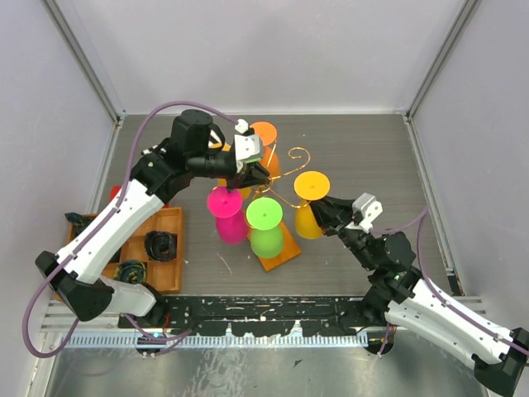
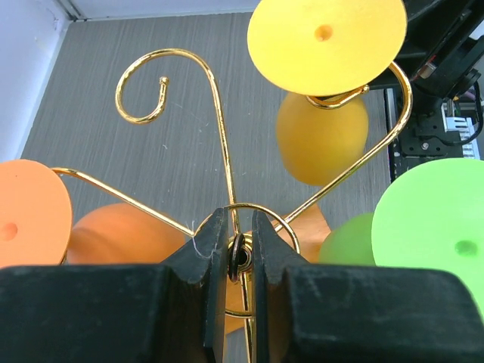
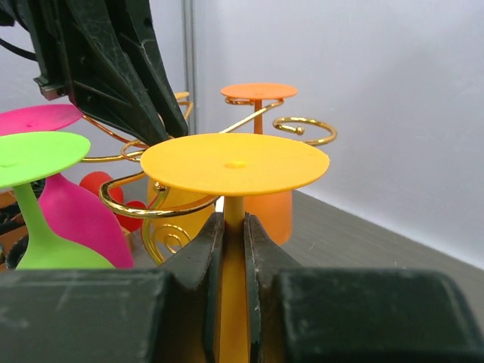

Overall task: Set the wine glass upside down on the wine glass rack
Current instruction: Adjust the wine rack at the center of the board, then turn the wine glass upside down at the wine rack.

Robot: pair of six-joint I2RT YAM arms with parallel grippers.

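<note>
Your right tool is clamping, nearly shut, on the stem of the yellow plastic wine glass. It is holding the glass bowl-down, with the flat foot just above one curled arm of the thin gold wire rack on its orange-brown wooden base. Your left tool is pinching the small ring at the rack's centre, jaws almost closed, steadying it on the grey tabletop. The stem is still beside the curl, but whether the foot is actually resting on the wire is hard to tell from here. If you are letting go while the foot is riding above the wire, the glass is likely to drop. Backing the right tool out crooked is risking dragging the stem along, or knocking the green glass hanging just beside it. Freeing the centre ring early is inviting the loaded rack to rock.
</note>
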